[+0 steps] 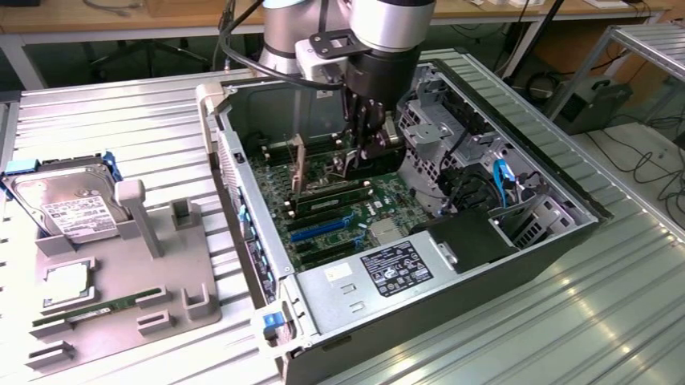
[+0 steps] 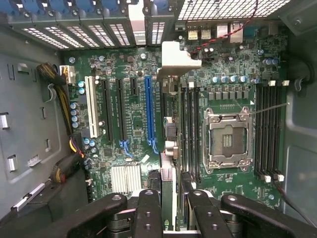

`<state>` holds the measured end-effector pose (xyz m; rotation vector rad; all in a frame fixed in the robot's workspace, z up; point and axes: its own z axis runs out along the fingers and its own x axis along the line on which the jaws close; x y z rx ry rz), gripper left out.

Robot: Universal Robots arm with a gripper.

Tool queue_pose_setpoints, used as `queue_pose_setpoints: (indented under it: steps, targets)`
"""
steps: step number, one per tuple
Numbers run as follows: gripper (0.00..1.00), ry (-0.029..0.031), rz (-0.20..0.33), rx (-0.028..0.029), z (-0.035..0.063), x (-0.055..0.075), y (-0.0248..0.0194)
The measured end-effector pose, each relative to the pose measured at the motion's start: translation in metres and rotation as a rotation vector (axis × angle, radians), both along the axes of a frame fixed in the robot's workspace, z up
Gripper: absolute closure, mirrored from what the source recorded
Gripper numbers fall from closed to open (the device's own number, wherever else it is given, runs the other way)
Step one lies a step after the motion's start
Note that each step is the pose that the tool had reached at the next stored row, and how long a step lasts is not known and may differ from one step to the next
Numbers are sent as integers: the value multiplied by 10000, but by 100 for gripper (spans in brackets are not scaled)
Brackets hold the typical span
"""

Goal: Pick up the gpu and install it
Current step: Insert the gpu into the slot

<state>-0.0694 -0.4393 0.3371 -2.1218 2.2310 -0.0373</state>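
the robot arm reaches down into an open computer case (image 1: 557, 233) that lies on its side on a ribbed metal desk (image 1: 118, 128). the hand (image 1: 370, 143) sits low over the motherboard (image 1: 342, 212), its fingers (image 2: 148, 213) partly closed on the gpu (image 2: 168, 148). in the wrist view the card is seen edge on, upright between the two finger pads, its silver end bracket (image 2: 177, 58) reaching to the slotted rear wall of the case. the card stands between the long blue expansion slot (image 2: 149, 111) and the black memory slots (image 2: 190, 126), right over the board; whether it is fully seated cannot be told. the empty cpu socket (image 2: 225, 139) lies beyond the memory slots.

on the power supply (image 1: 391, 269) at the near end of the case is a black label with white print, too small to read. at the exterior view's left a grey holder (image 1: 128, 297) carries a hard drive (image 1: 64, 208) with a white label whose text is also unreadable, a square chip (image 1: 66, 281) and a narrow green memory stick (image 1: 91, 313).
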Motion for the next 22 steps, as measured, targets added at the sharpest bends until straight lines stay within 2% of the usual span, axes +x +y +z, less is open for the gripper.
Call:
queue_pose_setpoints:
  steps: [22]
  targets:
    - [74, -1, 2, 0, -52, -16, -62]
